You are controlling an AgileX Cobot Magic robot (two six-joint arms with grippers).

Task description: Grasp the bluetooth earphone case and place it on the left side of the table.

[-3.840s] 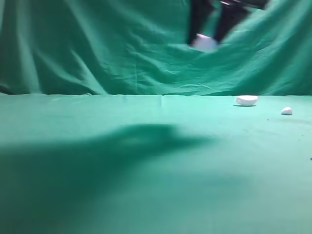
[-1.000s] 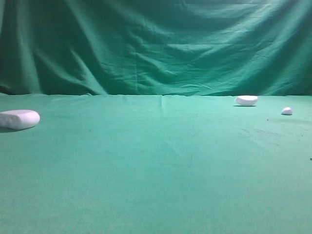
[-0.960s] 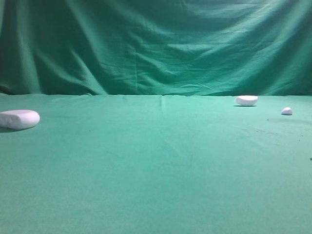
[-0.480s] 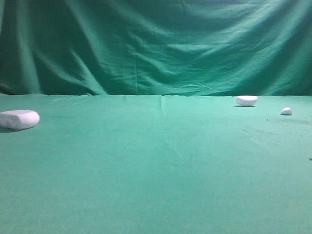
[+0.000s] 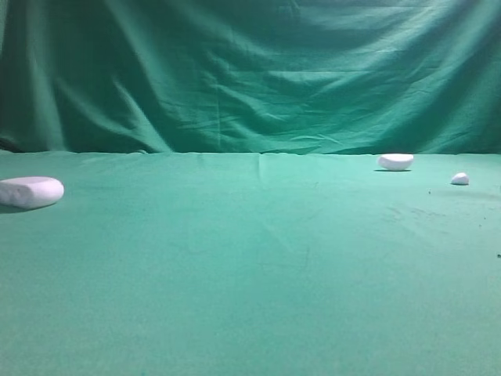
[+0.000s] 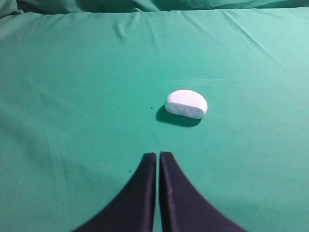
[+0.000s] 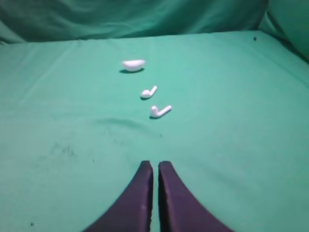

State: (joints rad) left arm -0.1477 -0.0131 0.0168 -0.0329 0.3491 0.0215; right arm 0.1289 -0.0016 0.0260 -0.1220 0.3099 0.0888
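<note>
The table (image 5: 258,266) stretches as a broad green cloth from the near edge of the high view to a straight far edge, where the draped green backdrop (image 5: 250,78) rises behind it; most of the cloth between is bare, with open room across the middle and near parts. The bluetooth earphone case (image 5: 30,191) lies flat on the far left of the table, touching the left border of the high view, well apart from the other white pieces. A small half-dome piece (image 5: 395,161) sits far right near the table's far edge, and a tiny white lump (image 5: 459,178) lies just nearer and further right. In the left wrist view the left gripper (image 6: 158,155) has its two dark fingers pressed together with only a thin slit between, holding nothing; the case (image 6: 186,103) rests on the cloth beyond the fingertips, slightly right, not touching. The right gripper (image 7: 155,164) is likewise closed on nothing, with two earbuds (image 7: 154,101) and the half-dome piece (image 7: 133,64) lying farther off.
</note>
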